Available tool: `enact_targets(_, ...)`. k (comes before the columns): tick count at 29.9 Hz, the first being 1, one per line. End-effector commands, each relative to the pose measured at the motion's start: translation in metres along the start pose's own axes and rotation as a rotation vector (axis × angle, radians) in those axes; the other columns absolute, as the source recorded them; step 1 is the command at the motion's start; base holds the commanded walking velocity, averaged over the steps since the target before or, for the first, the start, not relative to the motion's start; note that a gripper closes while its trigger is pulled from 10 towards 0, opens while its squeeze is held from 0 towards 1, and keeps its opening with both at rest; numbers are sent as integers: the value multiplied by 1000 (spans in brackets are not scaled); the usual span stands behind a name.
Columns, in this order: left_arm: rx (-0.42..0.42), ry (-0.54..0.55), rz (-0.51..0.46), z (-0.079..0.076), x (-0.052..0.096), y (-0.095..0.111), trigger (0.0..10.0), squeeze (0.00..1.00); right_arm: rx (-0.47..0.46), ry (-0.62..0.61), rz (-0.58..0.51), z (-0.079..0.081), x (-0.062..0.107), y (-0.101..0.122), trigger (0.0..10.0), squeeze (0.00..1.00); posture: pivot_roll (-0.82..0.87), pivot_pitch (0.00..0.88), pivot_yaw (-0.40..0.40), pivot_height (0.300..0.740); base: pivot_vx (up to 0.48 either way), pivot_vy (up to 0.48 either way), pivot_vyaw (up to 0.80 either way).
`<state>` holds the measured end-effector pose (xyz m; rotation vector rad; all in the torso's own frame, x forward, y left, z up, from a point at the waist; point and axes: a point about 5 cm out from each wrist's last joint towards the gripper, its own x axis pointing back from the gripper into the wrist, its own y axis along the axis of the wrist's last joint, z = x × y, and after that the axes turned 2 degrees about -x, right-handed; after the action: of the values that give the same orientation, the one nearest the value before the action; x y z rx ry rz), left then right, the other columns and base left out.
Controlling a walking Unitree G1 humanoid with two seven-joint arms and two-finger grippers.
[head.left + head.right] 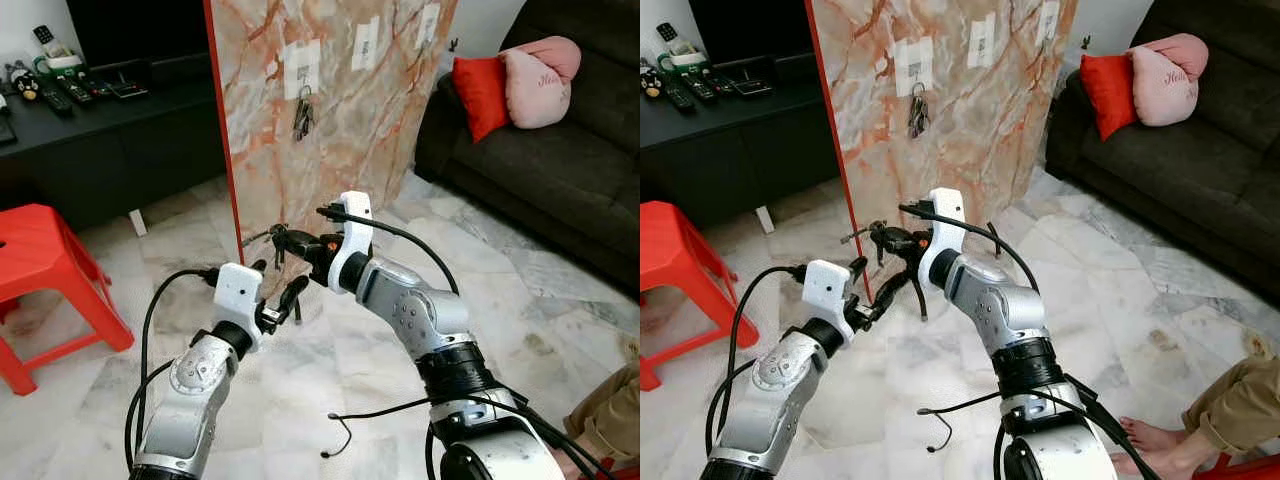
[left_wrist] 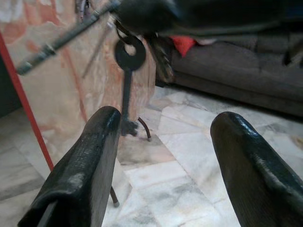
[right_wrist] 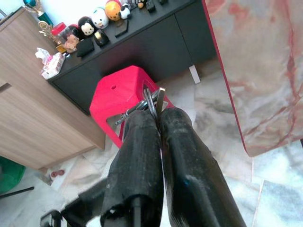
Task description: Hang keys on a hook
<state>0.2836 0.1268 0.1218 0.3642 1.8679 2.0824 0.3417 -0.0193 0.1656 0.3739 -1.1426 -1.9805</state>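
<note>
fingers first: my right gripper [image 1: 282,238] is pinched tight on the keys [image 1: 279,250], holding them by the ring end so one long key hangs straight down, axis vertical. just left and nearer, my left gripper [image 1: 285,297] waits with fingers [image 2: 85,161] spread wide beneath. farther off, the marble board [image 1: 340,110] carries hooks [image 1: 303,88]; one bunch [image 1: 302,118] already hangs there.

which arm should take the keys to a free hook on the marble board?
Right, probably. The right pincer is already shut on the key ring, with a key dangling below it. The left pincer is open beneath and holds nothing. One hook on the marble board already carries a key bunch.
</note>
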Motion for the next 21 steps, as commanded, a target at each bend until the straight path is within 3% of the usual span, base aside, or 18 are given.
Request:
enact_targets(1,-19,-5,13,-3,-1,0,10000,0,-16,12,-21,4,2,3,10000,0,49,53,-173,740,0,0,0)
enact_targets(15,-26,130,22,9,-3,0,10000,0,-68,-12,-31,13,0,4,10000,0,47,58,-175,740,0,0,0)
enact_targets(21,-29,136,18,9,-4,1,10000,0,-143,-100,-48,9,-1,3,10000,0,46,59,-175,740,0,0,0)
